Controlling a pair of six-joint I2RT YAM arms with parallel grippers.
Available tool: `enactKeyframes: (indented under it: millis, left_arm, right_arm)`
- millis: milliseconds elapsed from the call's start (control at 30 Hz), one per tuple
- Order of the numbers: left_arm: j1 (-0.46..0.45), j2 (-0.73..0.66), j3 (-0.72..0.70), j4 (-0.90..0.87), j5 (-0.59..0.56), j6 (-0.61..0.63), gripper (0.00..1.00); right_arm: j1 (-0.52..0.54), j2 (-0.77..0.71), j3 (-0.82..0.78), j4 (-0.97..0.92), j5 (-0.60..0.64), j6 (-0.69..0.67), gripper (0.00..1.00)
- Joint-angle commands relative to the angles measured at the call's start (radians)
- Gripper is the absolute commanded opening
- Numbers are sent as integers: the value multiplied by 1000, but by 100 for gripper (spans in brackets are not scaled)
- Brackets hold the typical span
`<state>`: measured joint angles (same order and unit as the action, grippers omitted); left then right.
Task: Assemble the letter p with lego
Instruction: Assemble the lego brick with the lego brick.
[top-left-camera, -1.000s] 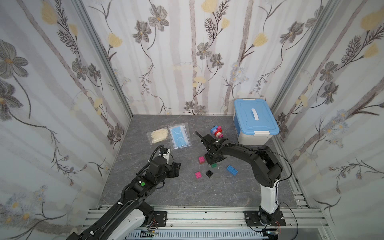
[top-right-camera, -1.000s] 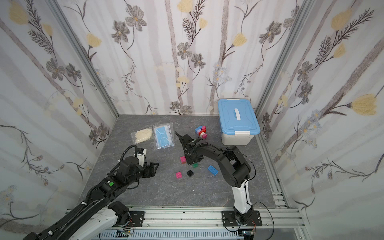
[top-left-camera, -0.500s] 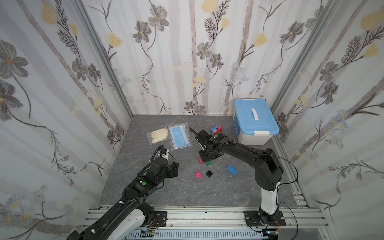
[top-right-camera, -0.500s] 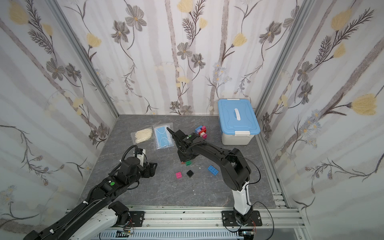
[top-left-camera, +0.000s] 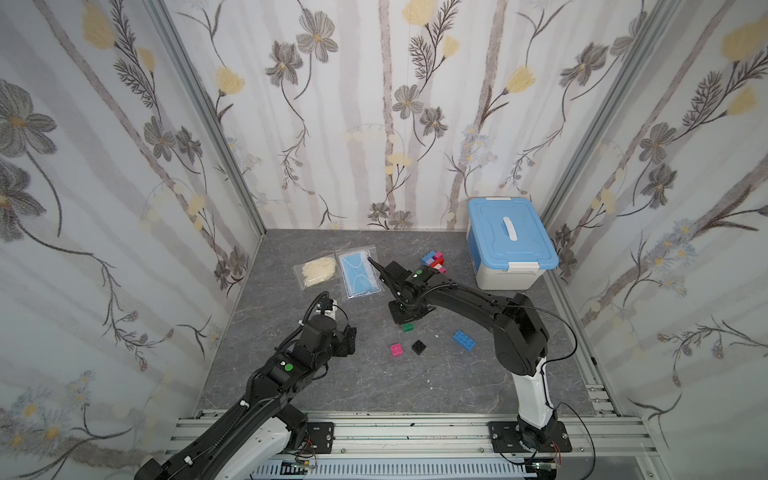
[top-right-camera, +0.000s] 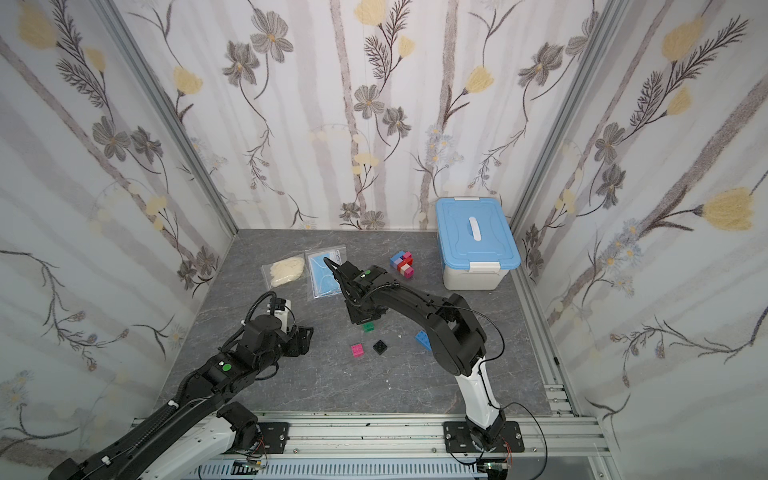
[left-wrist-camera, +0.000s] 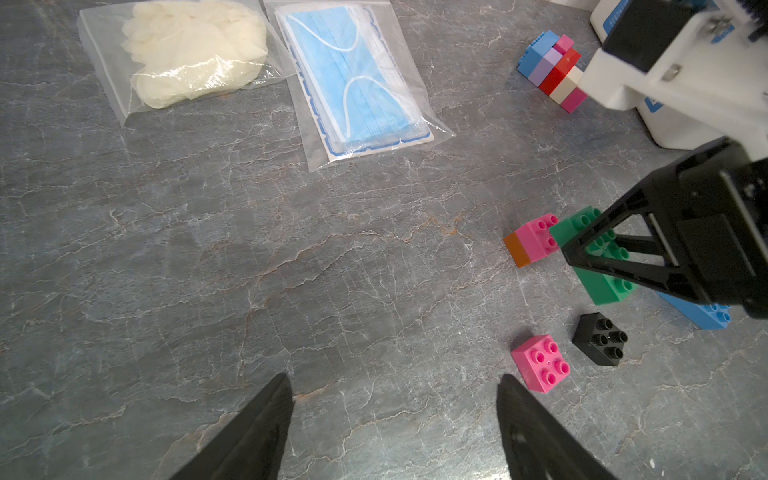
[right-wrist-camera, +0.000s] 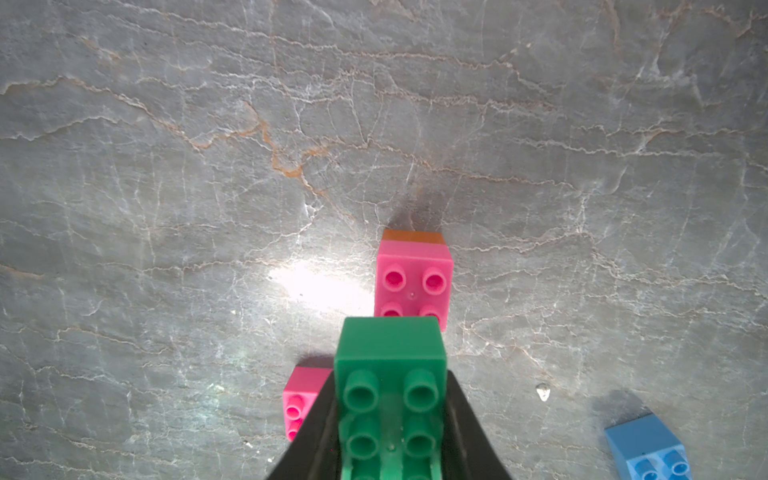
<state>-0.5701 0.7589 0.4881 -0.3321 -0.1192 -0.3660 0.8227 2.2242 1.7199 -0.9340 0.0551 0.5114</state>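
Observation:
My right gripper (right-wrist-camera: 390, 376) is shut on a long green lego brick (right-wrist-camera: 390, 353), which sticks out past the fingertips. In both top views it sits mid-table (top-left-camera: 405, 309) with the green brick's end (top-left-camera: 407, 327) showing below it. Just ahead of the green brick stands a pink brick on an orange one (right-wrist-camera: 413, 282); the top views hide that pair. A loose pink brick (top-left-camera: 396, 349), a black one (top-left-camera: 418, 346) and a blue one (top-left-camera: 464, 340) lie nearby. My left gripper (left-wrist-camera: 392, 378) is open and empty, left of the pink brick (left-wrist-camera: 540, 363).
A joined stack of blue, lavender, red, cream and pink bricks (top-left-camera: 433, 261) stands near the blue-lidded white box (top-left-camera: 509, 241) at the back right. A bagged face mask (top-left-camera: 358, 277) and bagged gloves (top-left-camera: 318, 270) lie at the back centre-left.
The right gripper has shifted left with the green brick and now covers the pink-on-orange pair in the top views. The left arm has barely moved.

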Motion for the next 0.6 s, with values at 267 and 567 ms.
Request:
enactKeyframes:
  millis: [267, 567]
  left_arm:
    - [1, 2, 1, 37, -2, 2, 80]
    - [0, 7, -1, 39, 0, 6, 80]
  right_arm:
    - [0, 24, 10, 1, 55, 21, 11]
    - [0, 42, 15, 11, 46, 23, 11]
